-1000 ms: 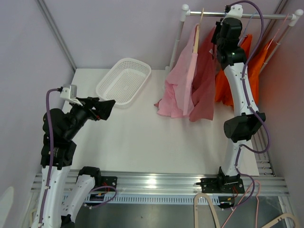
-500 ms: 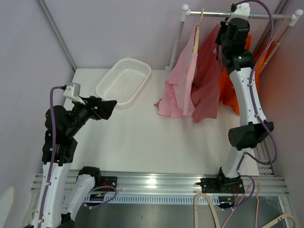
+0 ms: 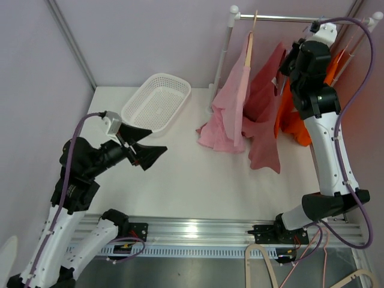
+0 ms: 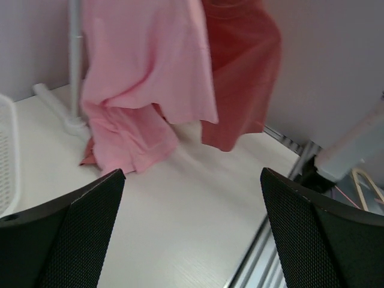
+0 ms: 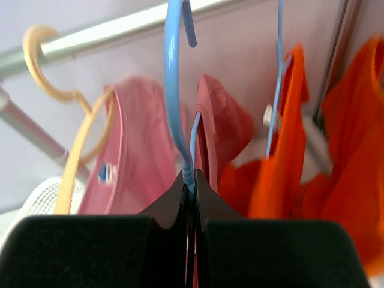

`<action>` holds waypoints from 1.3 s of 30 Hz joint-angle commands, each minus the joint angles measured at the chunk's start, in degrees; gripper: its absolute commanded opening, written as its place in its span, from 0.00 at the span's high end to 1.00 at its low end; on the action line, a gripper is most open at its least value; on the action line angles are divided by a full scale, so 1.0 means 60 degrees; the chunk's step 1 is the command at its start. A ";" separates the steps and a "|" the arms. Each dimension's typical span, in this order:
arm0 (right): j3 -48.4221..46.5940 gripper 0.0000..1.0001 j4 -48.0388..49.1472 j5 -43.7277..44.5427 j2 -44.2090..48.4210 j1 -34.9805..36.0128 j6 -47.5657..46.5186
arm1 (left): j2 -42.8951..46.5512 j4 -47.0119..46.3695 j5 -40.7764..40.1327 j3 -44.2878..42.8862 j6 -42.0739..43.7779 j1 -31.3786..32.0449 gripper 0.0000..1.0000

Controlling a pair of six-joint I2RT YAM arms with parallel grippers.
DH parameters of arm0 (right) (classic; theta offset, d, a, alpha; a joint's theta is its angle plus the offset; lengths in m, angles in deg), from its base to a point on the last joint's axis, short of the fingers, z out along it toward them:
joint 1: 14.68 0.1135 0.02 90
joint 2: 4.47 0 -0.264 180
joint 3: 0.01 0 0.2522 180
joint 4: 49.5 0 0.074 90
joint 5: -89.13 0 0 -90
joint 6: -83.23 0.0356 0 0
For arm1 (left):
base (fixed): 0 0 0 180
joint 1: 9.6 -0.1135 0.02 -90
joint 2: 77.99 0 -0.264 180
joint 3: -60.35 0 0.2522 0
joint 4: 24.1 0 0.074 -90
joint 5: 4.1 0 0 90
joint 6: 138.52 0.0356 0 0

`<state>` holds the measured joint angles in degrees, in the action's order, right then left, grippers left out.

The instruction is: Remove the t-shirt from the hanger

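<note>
Your right claw (image 5: pixel 191 195) is shut tight on the neck of the blue hanger (image 5: pixel 174 90), just below its hook, up at about one o'clock in the overhead view. From the wrist view you cannot tell whether that hook rests on the rail (image 3: pixel 276 18) or only hangs in front of it.

The red t-shirt (image 3: pixel 264 114) is on that hanger. Its collar is bunched at the hanger's neck and the body drapes below the claw. Its lower edge reaches down near the table (image 3: pixel 198 180) at about three o'clock, but whether it touches is unclear.

Just beside it, on its nine o'clock side, a pink shirt (image 3: pixel 231 114) hangs from a yellow hanger (image 5: pixel 78 141) hooked over the rail, with its hem heaped on the table. On the three o'clock side, orange shirts (image 3: pixel 297 123) hang close against the red one.

A white basket (image 3: pixel 157 101) sits at eleven o'clock, well apart from the clothes.

Your left claw (image 3: pixel 150 157) is at eight o'clock above the table. Its jaws are spread wide with nothing between them, and it points toward the shirts.
</note>
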<state>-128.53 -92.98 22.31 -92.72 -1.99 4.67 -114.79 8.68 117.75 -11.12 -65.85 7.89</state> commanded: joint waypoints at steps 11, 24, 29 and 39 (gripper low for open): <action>0.2661 1.00 -0.1595 -0.1944 0.3487 0.1005 0.2605 | -0.2504 -0.0313 -0.4310 -0.1278 0.2006 0.6586 0.00; 0.2237 1.00 -0.2650 -0.2486 0.3634 0.1049 0.1975 | -0.6638 -0.3726 -0.5924 -0.2055 0.4409 1.0046 0.00; 0.2179 1.00 -0.2650 -0.2632 0.3531 0.1035 0.2033 | -0.7459 -0.5629 -0.7605 -0.2071 0.5433 1.0808 0.00; 0.1783 1.00 -0.2752 -0.2808 0.3326 0.1020 0.2019 | -0.9655 -0.8519 -1.0846 -0.2668 0.6958 1.1234 0.29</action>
<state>-114.02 -110.16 6.98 -72.96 3.97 16.98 -169.36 -35.69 59.90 -22.60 -28.71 74.93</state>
